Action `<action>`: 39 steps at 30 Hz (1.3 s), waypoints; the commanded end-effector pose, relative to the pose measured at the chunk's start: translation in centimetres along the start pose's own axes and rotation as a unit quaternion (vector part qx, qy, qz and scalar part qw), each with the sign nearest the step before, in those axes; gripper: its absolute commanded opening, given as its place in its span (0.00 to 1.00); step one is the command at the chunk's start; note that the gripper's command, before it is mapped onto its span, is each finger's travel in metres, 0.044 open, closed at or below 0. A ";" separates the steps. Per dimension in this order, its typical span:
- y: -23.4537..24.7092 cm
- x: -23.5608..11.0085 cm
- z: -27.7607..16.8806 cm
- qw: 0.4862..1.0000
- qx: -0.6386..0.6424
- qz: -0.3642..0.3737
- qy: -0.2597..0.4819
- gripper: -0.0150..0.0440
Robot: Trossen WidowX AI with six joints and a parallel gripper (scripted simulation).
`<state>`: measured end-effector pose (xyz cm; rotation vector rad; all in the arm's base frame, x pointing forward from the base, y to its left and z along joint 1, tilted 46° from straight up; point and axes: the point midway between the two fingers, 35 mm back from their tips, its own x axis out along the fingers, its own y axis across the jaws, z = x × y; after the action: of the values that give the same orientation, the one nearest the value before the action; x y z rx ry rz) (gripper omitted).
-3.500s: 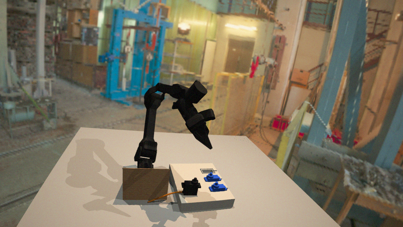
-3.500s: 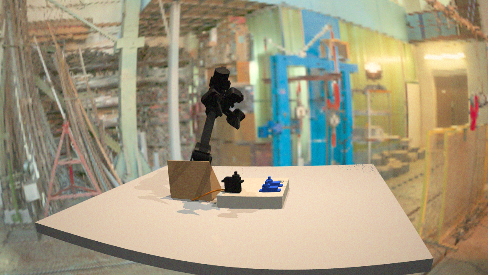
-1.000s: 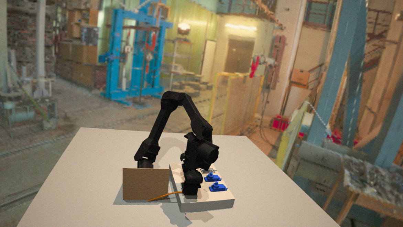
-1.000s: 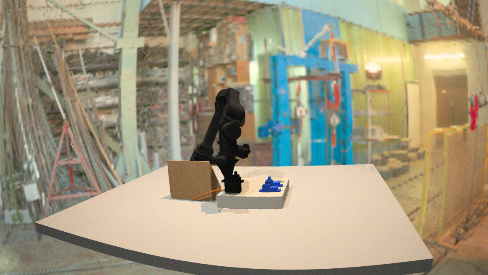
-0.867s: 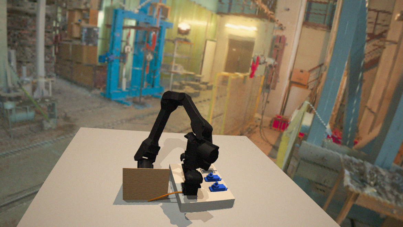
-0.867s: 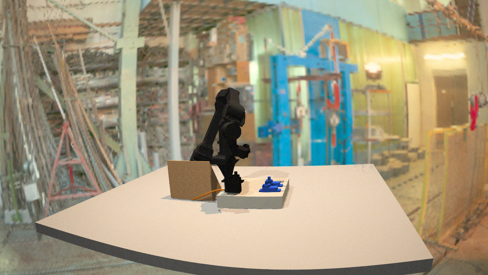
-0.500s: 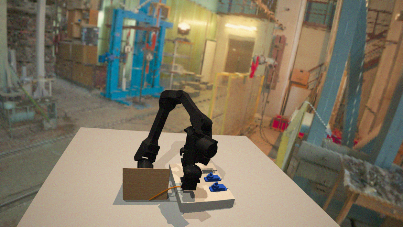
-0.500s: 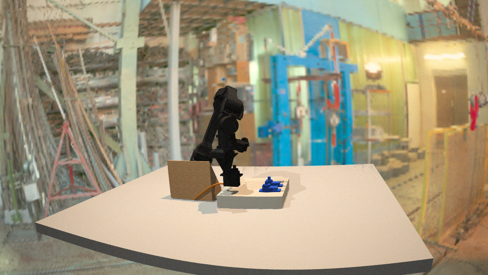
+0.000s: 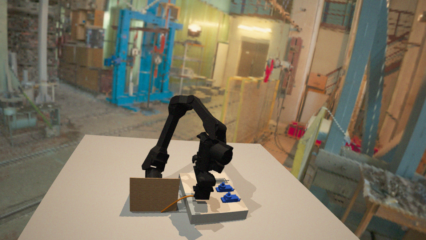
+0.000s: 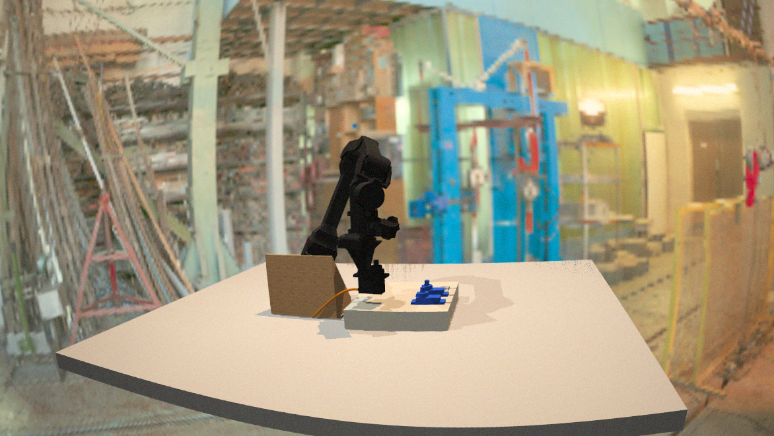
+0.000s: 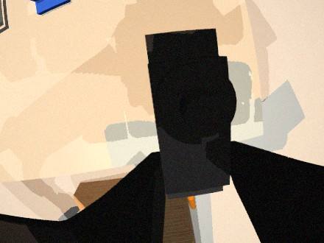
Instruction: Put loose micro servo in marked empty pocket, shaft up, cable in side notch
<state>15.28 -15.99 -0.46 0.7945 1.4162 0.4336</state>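
Observation:
The loose micro servo (image 9: 203,193) (image 10: 372,282) (image 11: 191,110) is black. My gripper (image 9: 204,182) (image 10: 370,265) (image 11: 194,156) is shut on its body, one finger on each side in the wrist view. The servo hangs a little above the white deck (image 9: 218,216) (image 10: 397,319) (image 11: 92,96), its shadow below it, and looks roughly upright with its round top toward the wrist camera. Its orange cable (image 9: 175,201) (image 10: 331,297) (image 11: 191,202) runs off the deck and bends down. The marked pocket (image 9: 221,180) lies at the deck's back, partly hidden by my arm in the top view. The servo's underside is hidden.
Two blue servos (image 9: 225,188) (image 9: 230,198) sit in the deck, shafts up, between the marked pocket and the deck's front edge. A brown upright board (image 9: 154,195) (image 10: 300,284) (image 11: 178,221) stands left of the deck, with the cable passing in front of it.

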 end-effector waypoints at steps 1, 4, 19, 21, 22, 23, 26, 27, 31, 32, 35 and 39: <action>0.1 -0.1 2.0 1.000 -0.002 -0.001 -0.004 0.25; 0.2 -0.2 3.5 1.000 -0.002 -0.001 -0.004 0.25; 3.6 -0.2 5.0 1.000 -0.002 0.000 -0.004 0.25; 4.6 -0.1 5.0 1.000 -0.002 0.000 -0.004 0.25; 5.1 -0.1 4.9 1.000 -0.002 0.001 -0.004 0.25; 5.6 -0.1 4.9 1.000 -0.002 0.001 -0.004 0.25; 7.1 -0.1 4.7 1.000 -0.002 0.001 -0.004 0.25; 7.6 -0.1 4.7 1.000 -0.002 0.001 -0.004 0.25; 9.7 -0.1 4.5 1.000 -0.002 0.002 -0.003 0.25; 10.2 -0.1 4.5 1.000 -0.002 0.002 -0.003 0.25; 11.7 -0.1 4.3 1.000 -0.002 0.002 -0.003 0.25; 13.7 -0.1 4.1 1.000 -0.001 0.003 -0.003 0.25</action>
<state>21.76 -8.82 8.03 0.7940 1.4137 0.4394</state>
